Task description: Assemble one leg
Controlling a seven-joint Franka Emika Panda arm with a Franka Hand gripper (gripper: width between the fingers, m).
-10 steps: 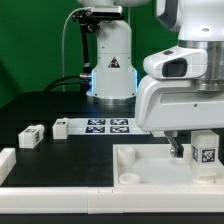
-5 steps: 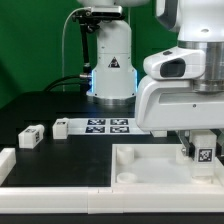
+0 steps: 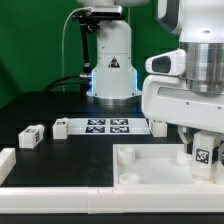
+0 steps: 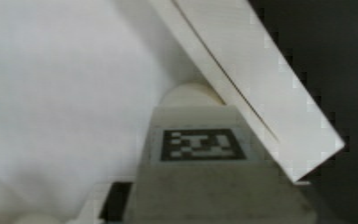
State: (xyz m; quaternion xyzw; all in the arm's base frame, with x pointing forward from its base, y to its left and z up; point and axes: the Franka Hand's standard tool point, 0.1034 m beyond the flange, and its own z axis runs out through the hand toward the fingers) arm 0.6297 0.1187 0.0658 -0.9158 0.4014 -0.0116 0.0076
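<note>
Since half a second ago the arm has shifted slightly toward the exterior view's right, uncovering a loose block (image 3: pixel 157 125) behind it, while the leg (image 3: pixel 205 153) has barely changed place.

From the exterior view, we see the gripper (image 3: pixel 203 156) closed on the leg, fingers snug against its sides, 1 tagged face turned to the camera. It stands on the square panel (image 3: pixel 140 172), near the exterior view's right edge. On the dark table (image 3: pixel 40 105), the marker board (image 3: pixel 106 126) lies between the uncovered block and a second loose block (image 3: pixel 60 128). A third loose block (image 3: pixel 32 136) lies further toward the exterior view's left.

From the wrist view, we see the leg's grey face up close, with 1 square tag (image 4: pixel 202 146) on it and a white slanted edge (image 4: pixel 247 80) beside it; the fingers cannot be made out here
</note>
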